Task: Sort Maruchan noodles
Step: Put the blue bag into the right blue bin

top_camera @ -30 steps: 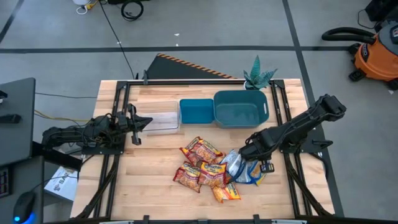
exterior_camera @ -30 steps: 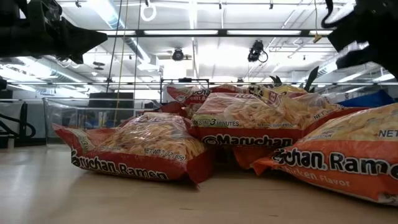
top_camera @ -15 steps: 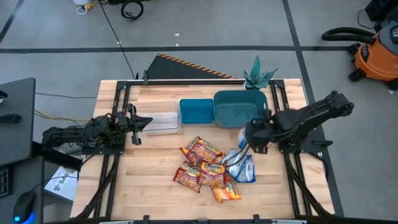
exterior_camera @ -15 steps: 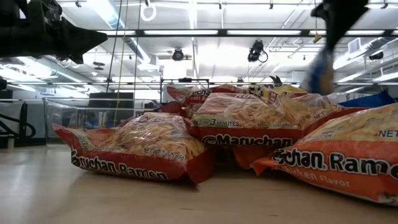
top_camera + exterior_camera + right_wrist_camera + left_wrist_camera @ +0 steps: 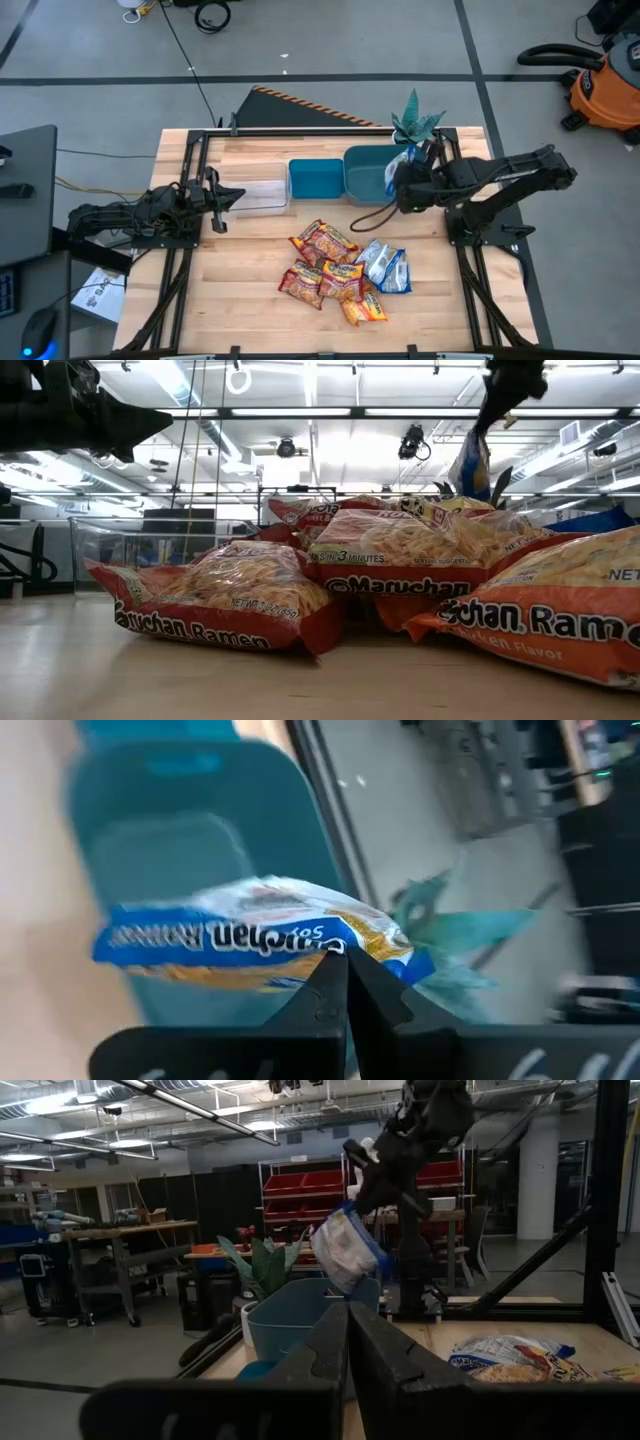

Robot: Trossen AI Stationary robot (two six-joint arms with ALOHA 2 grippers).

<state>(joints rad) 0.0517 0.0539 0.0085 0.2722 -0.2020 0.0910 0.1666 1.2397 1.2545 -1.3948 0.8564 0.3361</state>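
My right gripper (image 5: 398, 182) is shut on a blue-silver Maruchan packet (image 5: 401, 162) and holds it in the air over the large teal bin (image 5: 385, 187). The low view shows that packet (image 5: 468, 464) high above the pile. The other packets lie in a heap (image 5: 335, 272) on the table's middle: red-orange and orange-yellow ones, with two blue-silver ones (image 5: 386, 267) at its right side. My left gripper (image 5: 234, 196) is shut and waits by the table's left edge, beside a clear container (image 5: 259, 194). My right gripper pinches the blue-silver packet between its two fingers (image 5: 345, 988) near one end. In the left wrist view the fingers (image 5: 372, 1172) come from above, and the packet (image 5: 347, 1248) hangs tilted below them, lifted clear of everything.
A small blue bin (image 5: 316, 180) stands between the clear container and the teal bin along the table's far side. A green plant (image 5: 415, 122) stands at the far right corner. Bare wood lies on the near left of the table (image 5: 240, 290).
My right gripper has risen from the pile's right side with one blue-silver packet and swung toward the table's far edge, over the large teal bin. The packet has come up clear of the table. The rest of the pile and my left arm have stayed still.
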